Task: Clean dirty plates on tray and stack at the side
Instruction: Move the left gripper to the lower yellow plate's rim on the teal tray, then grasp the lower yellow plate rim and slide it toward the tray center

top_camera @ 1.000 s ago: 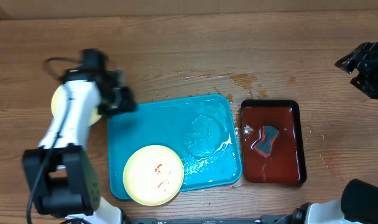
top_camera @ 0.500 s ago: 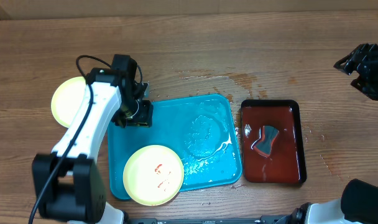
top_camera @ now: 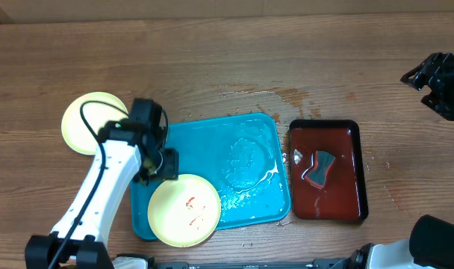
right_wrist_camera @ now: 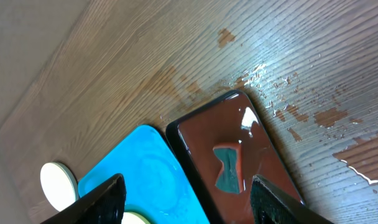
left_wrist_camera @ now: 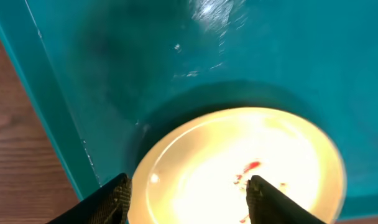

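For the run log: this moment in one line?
left hand: open above smeared plate | tray: holds it | second plate: beside tray | right hand: open, empty

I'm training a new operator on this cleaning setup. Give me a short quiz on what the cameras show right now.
1. True or false: the smeared plate lies on the turquoise tray.
2. Where is the sponge? A) on the turquoise tray B) in the dark red tray C) on the bare wood
3. In one word: which arm's gripper is over the turquoise tray?

Key:
1. True
2. B
3. Left. The left gripper is open, with the smeared plate below it.
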Controlling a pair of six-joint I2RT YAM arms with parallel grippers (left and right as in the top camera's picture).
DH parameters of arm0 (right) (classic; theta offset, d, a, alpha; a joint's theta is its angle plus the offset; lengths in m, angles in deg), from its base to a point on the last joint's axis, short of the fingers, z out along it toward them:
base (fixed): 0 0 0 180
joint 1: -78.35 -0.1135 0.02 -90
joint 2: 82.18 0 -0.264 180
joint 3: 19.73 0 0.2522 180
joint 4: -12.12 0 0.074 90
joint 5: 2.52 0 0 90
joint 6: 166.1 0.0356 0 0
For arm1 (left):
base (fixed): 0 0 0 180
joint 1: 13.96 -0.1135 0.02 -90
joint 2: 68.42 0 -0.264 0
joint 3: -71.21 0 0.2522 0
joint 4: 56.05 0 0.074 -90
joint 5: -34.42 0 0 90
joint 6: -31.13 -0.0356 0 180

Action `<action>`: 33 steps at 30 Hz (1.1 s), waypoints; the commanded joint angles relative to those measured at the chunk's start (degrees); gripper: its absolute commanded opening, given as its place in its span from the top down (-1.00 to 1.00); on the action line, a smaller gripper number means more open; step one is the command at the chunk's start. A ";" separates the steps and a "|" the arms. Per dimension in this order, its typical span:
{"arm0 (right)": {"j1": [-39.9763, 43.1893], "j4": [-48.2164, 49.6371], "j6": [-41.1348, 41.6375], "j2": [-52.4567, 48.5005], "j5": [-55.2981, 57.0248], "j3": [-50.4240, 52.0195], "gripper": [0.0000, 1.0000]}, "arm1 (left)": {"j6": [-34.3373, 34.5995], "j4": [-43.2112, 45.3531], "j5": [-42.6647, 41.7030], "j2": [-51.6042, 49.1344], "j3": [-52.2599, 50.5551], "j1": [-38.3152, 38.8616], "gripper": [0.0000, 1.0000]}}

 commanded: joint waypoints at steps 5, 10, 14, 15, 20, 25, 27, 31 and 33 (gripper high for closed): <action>0.09 -0.81 -1.31 0.79 -0.39 -0.59 -0.32 | 2.29 6.23 3.50 -0.44 -7.72 0.37 -0.34; 0.09 -0.83 -1.99 0.79 -1.22 -0.59 -0.32 | 2.34 9.57 3.48 -1.46 -11.56 0.35 -0.38; 0.09 -1.01 -1.99 0.79 -1.22 -0.59 -0.32 | 2.34 10.05 3.50 -1.73 -11.61 0.35 -0.41; 0.09 -1.05 -2.01 0.79 -1.20 -0.59 -0.32 | 2.34 10.12 3.48 -1.75 -11.61 0.35 -0.39; 0.09 -1.03 -1.99 0.79 -1.22 -0.59 -0.32 | 2.45 10.10 3.45 -1.75 -11.61 0.37 0.83; 0.09 -1.11 -1.99 0.79 -1.22 -0.59 -0.33 | 3.02 10.12 3.43 -1.77 -11.61 0.37 0.77; 0.09 -1.22 -1.99 0.79 -1.22 -0.61 -0.32 | 3.19 10.19 3.39 -1.84 -11.61 0.37 0.81; 0.09 -1.22 -1.99 0.79 -1.22 -0.59 -0.33 | 3.21 10.19 3.10 -1.84 -11.61 0.37 0.54; 0.09 -1.22 -1.99 0.79 -1.22 -0.59 -0.32 | 3.17 10.21 1.90 -1.84 -11.61 0.37 0.46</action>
